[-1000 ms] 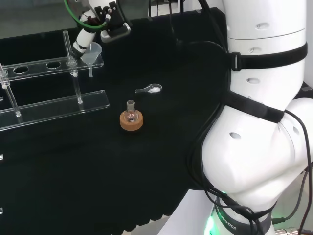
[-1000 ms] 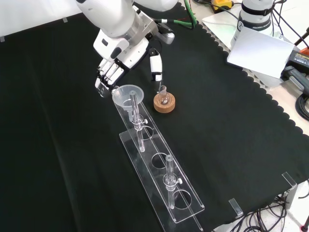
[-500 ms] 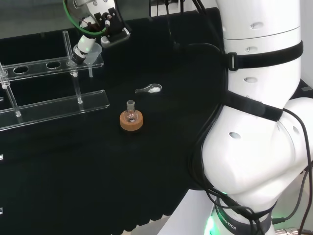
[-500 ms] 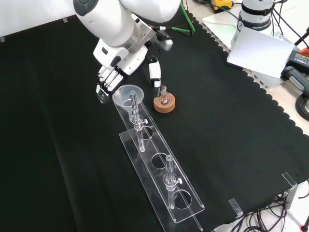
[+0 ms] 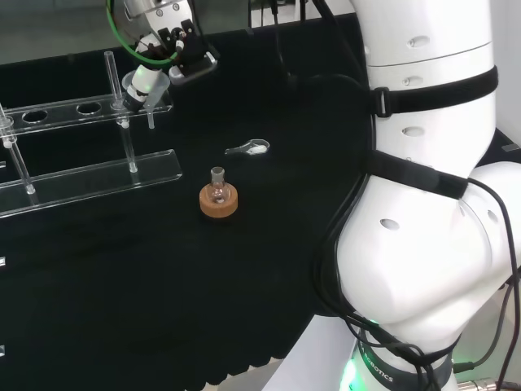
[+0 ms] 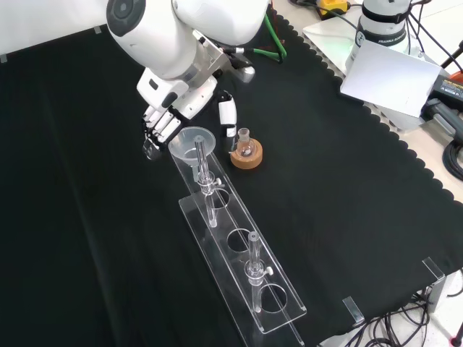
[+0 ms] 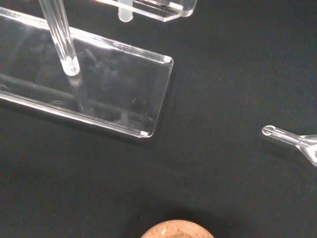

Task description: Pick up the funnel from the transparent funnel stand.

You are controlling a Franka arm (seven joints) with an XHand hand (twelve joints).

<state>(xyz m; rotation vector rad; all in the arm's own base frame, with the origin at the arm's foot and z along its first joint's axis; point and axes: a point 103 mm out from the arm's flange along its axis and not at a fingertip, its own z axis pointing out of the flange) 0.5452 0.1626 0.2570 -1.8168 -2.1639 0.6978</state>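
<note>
We've got a small glass flask (image 5: 217,181) sitting upright in a cork ring (image 5: 219,202) mid-cloth in the head view. A clear little scoop (image 5: 248,148) lies flat just beyond it, slightly right, well apart. Black cloth (image 6: 87,253) covers the bench.

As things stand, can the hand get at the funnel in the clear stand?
Probably yes. The hand is right beside the funnel, fingers on one side of its rim and thumb on the other, and nothing stands between them. The stand's post rises close by.
</note>
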